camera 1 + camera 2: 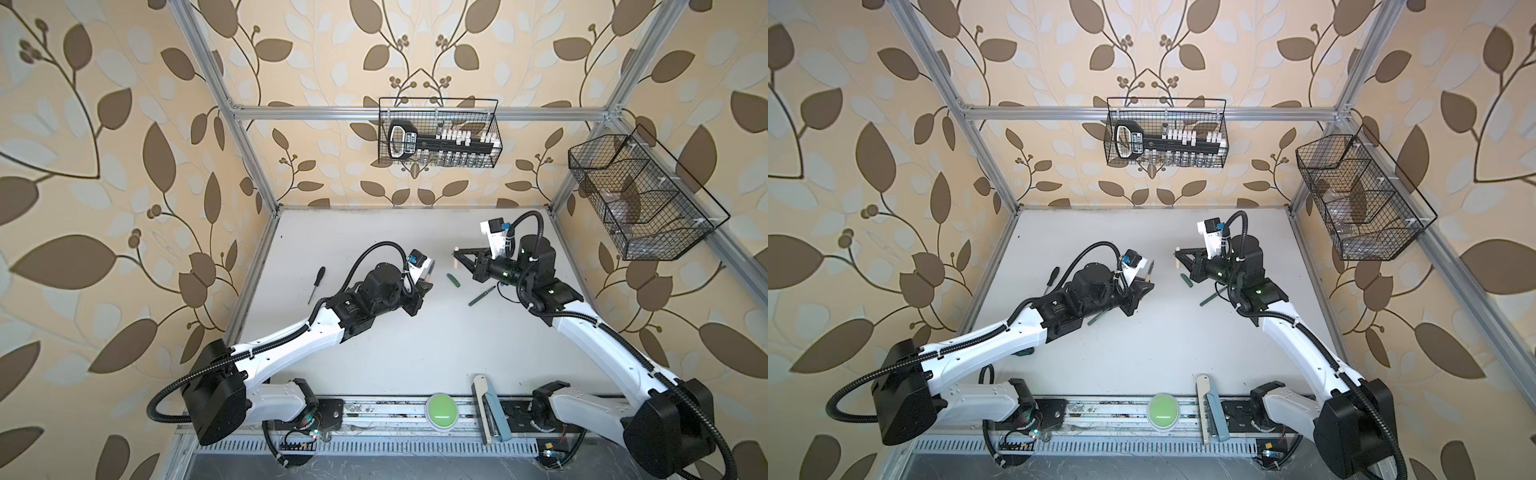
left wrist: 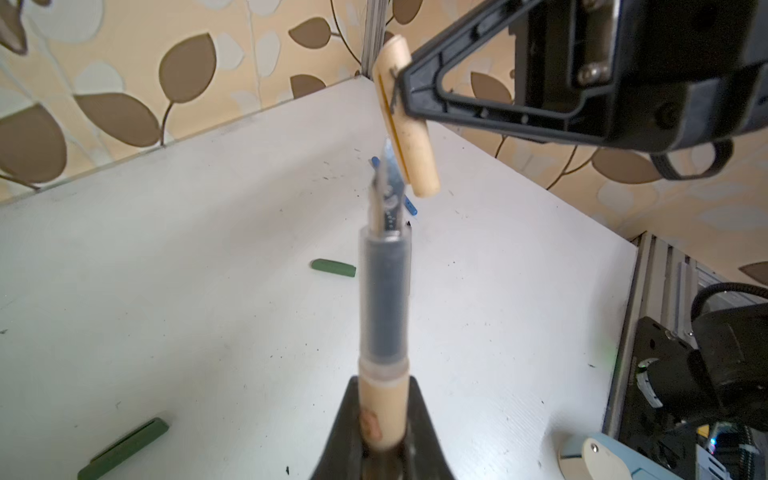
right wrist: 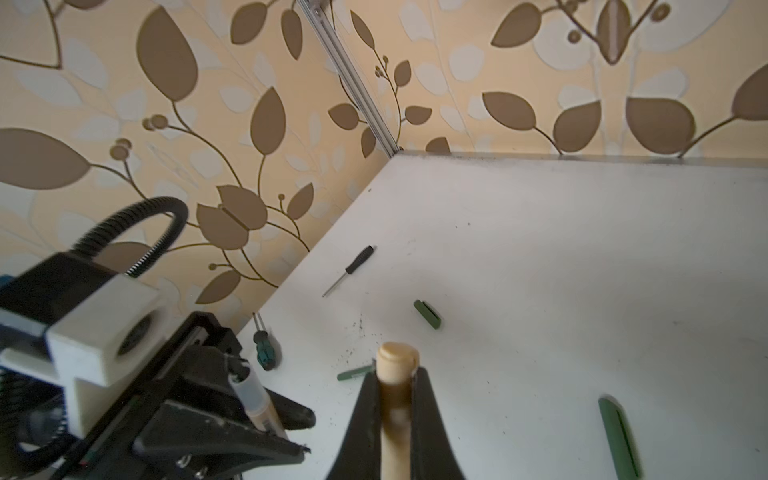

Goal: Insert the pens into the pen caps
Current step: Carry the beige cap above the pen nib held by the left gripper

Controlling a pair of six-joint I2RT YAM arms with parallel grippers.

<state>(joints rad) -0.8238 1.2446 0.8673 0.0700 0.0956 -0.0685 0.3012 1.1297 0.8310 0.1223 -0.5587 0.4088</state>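
Left wrist view: your left tool (image 2: 384, 409) is clenched on the beige pen (image 2: 384, 307), nib raised above the table (image 2: 166, 270), just beside the beige cap (image 2: 409, 124) pinched in your right tool (image 3: 397, 386). You're at alignment, I judge; next, square the cap's mouth to the nib and press together.
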